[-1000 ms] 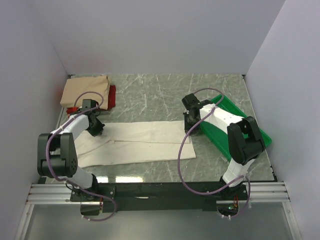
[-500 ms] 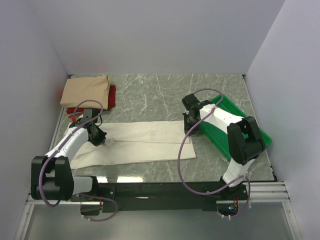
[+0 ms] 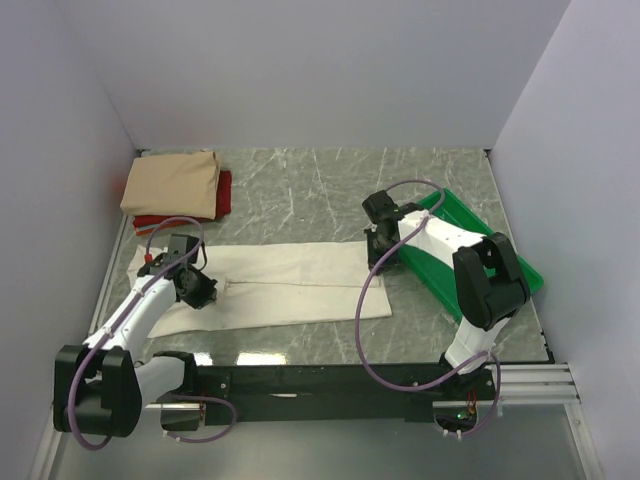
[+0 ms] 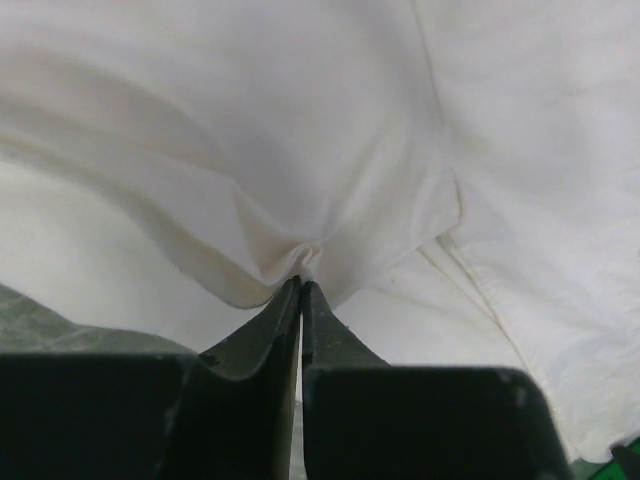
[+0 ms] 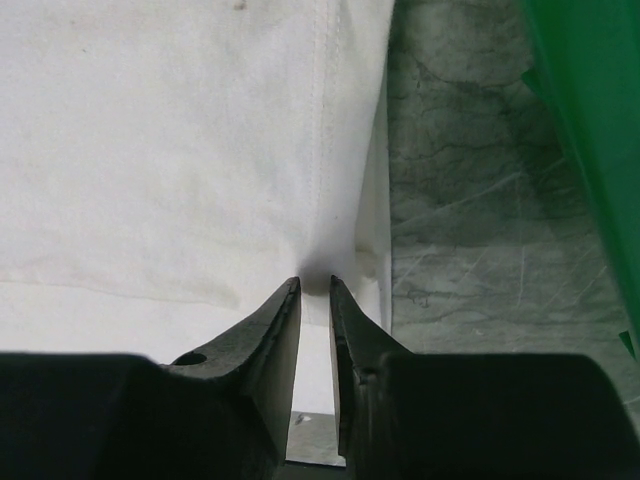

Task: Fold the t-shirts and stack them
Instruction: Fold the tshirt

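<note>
Cream shirt (image 4: 330, 150): soft, matt, fine-grained cloth with stitched seams. It puckers at the tips of the left gripper (image 4: 301, 288).
Fingers (image 4: 250, 340): black, smooth and matt, plastic in look.
Table (image 5: 470, 200), right of the right gripper's tips: grey-green marble pattern, smooth and glossy.
Tray (image 5: 590, 100), further right: green plastic, smooth, slight sheen.
Tan shirt (image 3: 172, 183) and red shirt (image 3: 225, 192), beyond the left gripper: matt cloth.

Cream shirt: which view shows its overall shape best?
Top external: the whole cream shirt shows there as a long flat strip between the arms. Left wrist shows only a fold pinched in the left gripper. Right wrist shows only the hemmed edge at the right gripper, with the tray beside it.
</note>
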